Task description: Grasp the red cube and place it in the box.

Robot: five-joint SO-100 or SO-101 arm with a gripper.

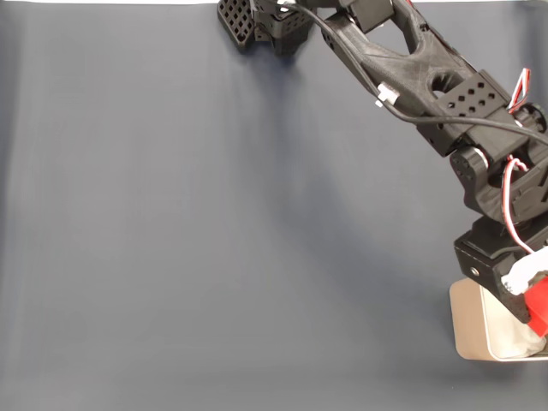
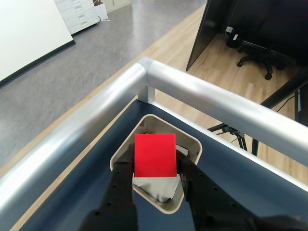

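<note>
dark blue-grey mat [image 1: 214, 240], silver rail [image 2: 211, 98], wood floor [image 2: 163, 57] beyond. one red cube [image 2: 154, 155] clamped in my gripper [image 2: 155, 168] above one box [image 2: 190, 144].

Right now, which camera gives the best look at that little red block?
The wrist view: the red cube faces the camera, held between the gripper fingers above the box. The fixed view catches just a red sliver at the right edge, partly hidden by the arm.
</note>
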